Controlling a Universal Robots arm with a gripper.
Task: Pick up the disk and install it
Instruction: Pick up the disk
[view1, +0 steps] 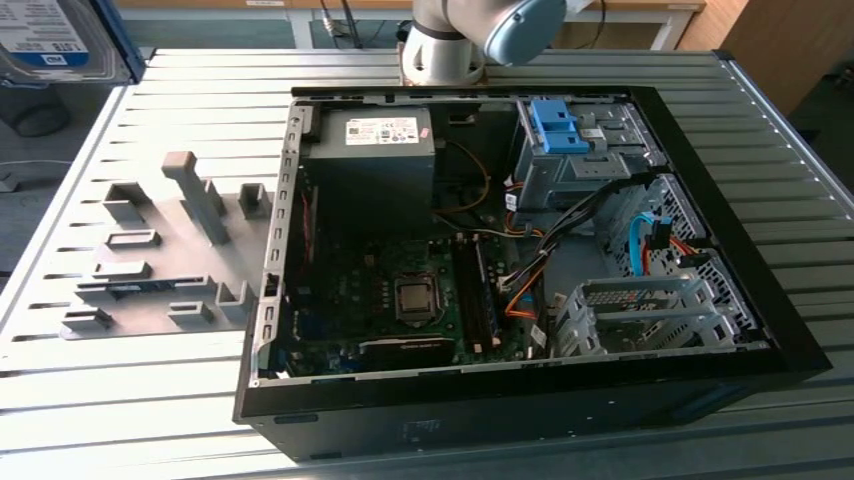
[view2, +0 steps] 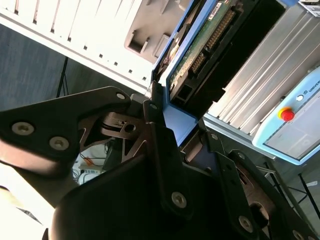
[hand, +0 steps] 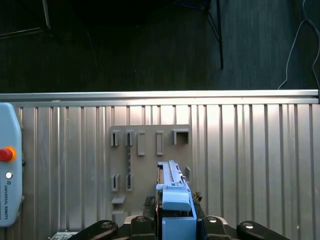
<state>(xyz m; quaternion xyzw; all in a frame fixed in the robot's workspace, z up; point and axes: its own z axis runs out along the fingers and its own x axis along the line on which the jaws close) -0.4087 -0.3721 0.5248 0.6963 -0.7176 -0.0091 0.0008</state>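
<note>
Tool (hand: 176, 227): jaws clamped on the disk (hand: 172, 187) at its blue carrier frame (view2: 177, 120). Disk held on edge above the grey fixture plate (hand: 150, 160), near one counter (hand: 260, 165) edge. Handling, judged: rigid, fairly heavy, shock-sensitive. Grip the frame edges and spare the exposed circuit board (view2: 200, 45).

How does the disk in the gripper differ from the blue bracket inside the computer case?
The disk is clamped in the gripper; the blue bracket sits on the drive cage in the case. The disk's frame carries a drive with a green board; the bracket looks bare. Both show blue plastic.
</note>
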